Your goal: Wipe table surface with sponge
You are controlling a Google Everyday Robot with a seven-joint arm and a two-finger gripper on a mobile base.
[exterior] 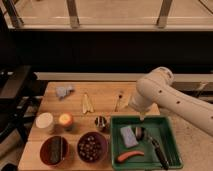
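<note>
My gripper (142, 118) hangs over the back edge of the tray (167, 130), which sits at the front right of the table surface (102, 96). In the tray, the sponge (128, 136) lies at the left. Left of the tray stands a bowl (91, 135), left of that another bowl (54, 138); a cloth wad (64, 91) lies at the back left.

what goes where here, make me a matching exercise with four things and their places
Things:
1. sponge
2. grey-blue wad
3. gripper
4. white cylinder

Places:
A. far left corner of the table surface
B. over the far rim of the green tray
C. lying inside the green tray
D. near the table's left edge, beside a small orange thing

Pairs: 1-C, 2-A, 3-B, 4-D
</note>
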